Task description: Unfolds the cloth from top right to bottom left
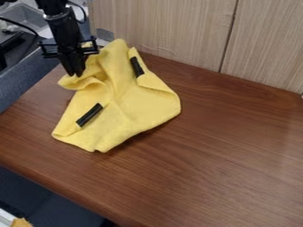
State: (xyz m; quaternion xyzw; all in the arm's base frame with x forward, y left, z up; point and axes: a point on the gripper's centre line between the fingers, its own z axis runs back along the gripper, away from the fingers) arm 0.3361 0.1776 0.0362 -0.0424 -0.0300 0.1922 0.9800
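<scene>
Tbl (pixel 231 146) edge runs close by cloth's UL side, wood panel (pixel 172 31) along the back, widest room to R & lower R. Yellow cloth (pixel 133 104) lies on tbl's upper L part, rumpled w/ folds bunched up top, 2 blk strips (pixel 89 115) on it. Gripper (pixel 74 73) is at its UL edge, fingers together, can't tell if pinching fabric.

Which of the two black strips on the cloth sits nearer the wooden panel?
The upper-right strip, near the cloth's top; the other lies lower left, toward the table's front edge.
</scene>
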